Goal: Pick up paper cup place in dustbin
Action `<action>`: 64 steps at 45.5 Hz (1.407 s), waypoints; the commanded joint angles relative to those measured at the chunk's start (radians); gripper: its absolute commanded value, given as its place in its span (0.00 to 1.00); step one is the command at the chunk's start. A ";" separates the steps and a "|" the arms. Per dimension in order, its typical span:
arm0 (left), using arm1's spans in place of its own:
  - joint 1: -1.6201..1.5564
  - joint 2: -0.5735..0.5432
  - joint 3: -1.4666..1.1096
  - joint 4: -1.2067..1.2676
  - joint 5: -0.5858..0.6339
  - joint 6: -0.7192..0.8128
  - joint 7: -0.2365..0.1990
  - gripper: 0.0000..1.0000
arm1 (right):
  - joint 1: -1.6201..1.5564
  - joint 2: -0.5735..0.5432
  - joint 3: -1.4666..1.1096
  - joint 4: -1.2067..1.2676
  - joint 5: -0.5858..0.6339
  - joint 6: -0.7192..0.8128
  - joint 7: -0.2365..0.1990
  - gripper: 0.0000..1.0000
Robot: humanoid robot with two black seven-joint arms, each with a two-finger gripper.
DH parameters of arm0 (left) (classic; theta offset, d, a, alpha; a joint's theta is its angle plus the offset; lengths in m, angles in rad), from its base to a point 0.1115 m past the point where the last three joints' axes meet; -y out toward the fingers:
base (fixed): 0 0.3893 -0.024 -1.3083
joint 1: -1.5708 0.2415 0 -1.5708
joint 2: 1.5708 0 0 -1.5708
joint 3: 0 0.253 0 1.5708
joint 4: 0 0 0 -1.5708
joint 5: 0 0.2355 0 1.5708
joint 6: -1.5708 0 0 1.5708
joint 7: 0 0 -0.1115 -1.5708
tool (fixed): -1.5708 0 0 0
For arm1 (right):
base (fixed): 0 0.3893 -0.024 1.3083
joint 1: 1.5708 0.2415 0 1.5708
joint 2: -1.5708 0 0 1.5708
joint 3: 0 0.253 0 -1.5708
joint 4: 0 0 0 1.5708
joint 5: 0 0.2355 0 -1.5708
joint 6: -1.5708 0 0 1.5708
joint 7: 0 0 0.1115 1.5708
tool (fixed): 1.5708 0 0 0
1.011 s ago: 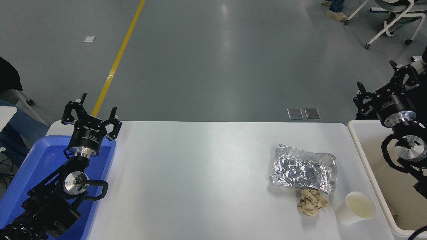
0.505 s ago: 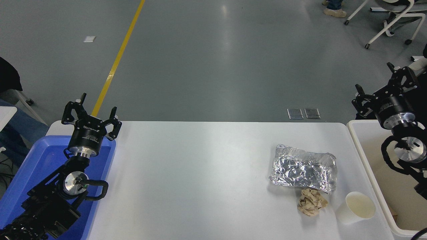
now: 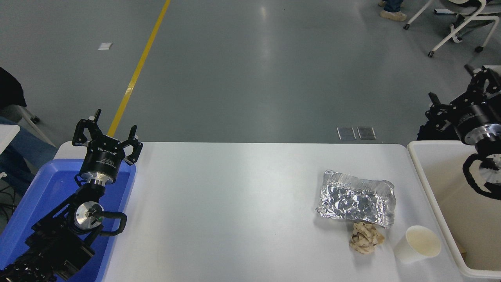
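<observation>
- Paper cup (image 3: 417, 244) stands upright at the lower right of the frame, on the white table (image 3: 235, 203), well below and left of the right claw (image 3: 456, 88), with nothing touching it.
- Right claw sits at the right edge, above the far corner of the dustbin (image 3: 424, 172); its black fingers are spread apart and hold nothing.
- Its silver wrist ring carries small print, too fine to read.
- The cup is plain white, tapered, with a rolled rim and a cream inside; it stands just left of the dustbin's thick rounded rim.
- The dustbin is off-white plastic, rectangular, beige inside.
- Just left of the cup lies a crumpled brown paper ball (image 3: 365, 237), close to it, though contact cannot be made out.
- Above the ball, touching or nearly so, lies a crinkled silver foil tray (image 3: 356, 197).
- Left claw (image 3: 107, 135) is parked at the lower left over a bright blue plastic tray (image 3: 35, 196), fingers spread, empty; its body bears white lettering seen upside down, not clearly legible.
</observation>
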 commanded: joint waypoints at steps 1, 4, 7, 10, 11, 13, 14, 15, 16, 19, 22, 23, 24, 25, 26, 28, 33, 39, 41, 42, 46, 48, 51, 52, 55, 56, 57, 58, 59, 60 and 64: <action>0.000 0.000 0.000 0.000 0.000 0.000 0.000 0.98 | 0.434 -0.093 -0.645 0.002 -0.006 0.021 -0.109 1.00; 0.000 0.000 0.000 0.000 0.000 0.000 0.000 0.98 | 0.603 -0.082 -0.909 0.002 -0.006 0.060 -0.173 1.00; 0.000 0.000 0.000 0.000 0.000 0.000 0.000 0.98 | 0.728 -0.050 -1.096 0.000 -0.006 0.098 -0.207 1.00; 0.000 0.000 0.000 0.000 0.000 -0.001 0.000 0.98 | 0.815 0.006 -1.256 -0.001 -0.006 0.104 -0.213 1.00; 0.000 0.000 0.000 0.000 0.000 -0.001 0.000 0.98 | 0.835 0.026 -1.308 -0.001 -0.006 0.104 -0.213 1.00; 0.000 0.000 0.000 0.001 0.000 -0.001 0.000 0.98 | 0.870 0.062 -1.400 -0.001 -0.006 0.104 -0.212 1.00; 0.000 0.000 0.000 0.000 0.000 0.000 0.000 0.98 | 0.887 0.075 -1.443 -0.001 -0.006 0.106 -0.212 1.00; 0.000 0.000 0.000 0.000 0.000 0.000 0.000 0.98 | 0.903 0.091 -1.483 0.002 -0.006 0.106 -0.212 1.00; 0.000 0.000 0.000 0.000 0.000 -0.001 0.000 0.98 | 0.917 0.105 -1.521 0.008 -0.006 0.107 -0.210 1.00; 0.000 0.000 0.002 0.000 0.000 -0.001 0.000 0.98 | 0.959 0.144 -1.632 0.025 -0.006 0.113 -0.207 1.00; 0.000 0.000 0.002 0.000 0.000 -0.001 0.000 0.98 | 1.007 0.189 -1.758 0.074 -0.007 0.121 -0.206 1.00; 0.000 0.000 0.002 0.000 0.000 -0.001 0.000 0.98 | 1.025 0.201 -1.796 0.092 -0.007 0.124 -0.204 1.00; 0.000 0.000 0.002 0.000 0.000 -0.001 0.000 0.98 | 1.071 0.233 -1.874 0.149 -0.007 0.130 -0.204 1.00; 0.000 0.000 0.002 0.000 0.000 -0.001 0.000 0.98 | 1.096 0.250 -1.910 0.180 -0.007 0.135 -0.204 1.00; 0.000 0.000 0.002 0.000 0.000 -0.001 0.000 0.98 | 1.119 0.267 -1.940 0.216 -0.007 0.139 -0.203 1.00; 0.000 0.000 0.002 0.000 0.000 -0.001 0.000 0.98 | 1.162 0.293 -1.993 0.285 -0.007 0.150 -0.202 1.00; 0.000 0.000 0.002 0.000 0.000 0.000 0.000 0.98 | 1.245 0.307 -2.042 0.431 -0.007 0.192 -0.202 1.00; 0.000 0.000 0.002 0.001 0.000 -0.001 0.000 0.98 | 1.322 0.292 -2.050 0.554 -0.061 0.285 -0.202 1.00; 0.000 0.000 0.002 0.000 0.000 -0.001 0.000 0.98 | 1.332 0.281 -2.050 0.580 -0.090 0.308 -0.202 1.00; 0.000 0.000 0.000 0.000 0.000 0.000 0.000 0.98 | 1.338 0.274 -2.050 0.592 -0.107 0.311 -0.202 1.00; 0.000 0.000 0.000 0.000 0.000 0.000 0.000 0.98 | 1.364 0.251 -2.050 0.648 -0.174 0.324 -0.202 1.00; 0.000 0.000 0.000 0.000 0.000 0.000 0.000 0.98 | 1.380 0.237 -2.050 0.668 -0.214 0.331 -0.202 1.00; 0.000 0.000 0.000 0.000 0.000 0.000 0.000 0.98 | 1.397 0.211 -2.050 0.692 -0.275 0.360 -0.202 1.00; 0.000 0.000 0.000 0.001 0.000 0.000 0.000 0.98 | 1.403 0.200 -2.050 0.697 -0.297 0.373 -0.202 1.00; 0.000 0.000 0.000 0.000 0.000 0.000 0.000 0.98 | 1.420 0.159 -2.045 0.704 -0.361 0.406 -0.202 1.00; 0.000 0.000 0.000 0.000 0.000 0.000 0.000 0.98 | 1.423 0.145 -2.043 0.707 -0.383 0.416 -0.202 1.00; 0.000 0.000 0.000 0.001 0.000 0.000 0.000 0.98 | 1.424 0.132 -2.040 0.711 -0.406 0.426 -0.202 1.00; 0.000 0.000 0.000 0.000 0.000 0.000 0.000 0.98 | 1.424 0.119 -2.037 0.714 -0.427 0.432 -0.202 1.00; 0.000 0.000 0.000 0.001 0.000 0.000 0.000 0.98 | 1.423 0.106 -2.036 0.715 -0.450 0.436 -0.204 1.00; 0.000 0.000 0.000 0.001 0.000 0.000 0.000 0.98 | 1.423 0.096 -2.034 0.718 -0.472 0.436 -0.204 1.00; 0.000 0.000 0.000 0.000 0.000 0.000 0.000 0.98 | 1.412 0.057 -2.034 0.718 -0.550 0.434 -0.206 1.00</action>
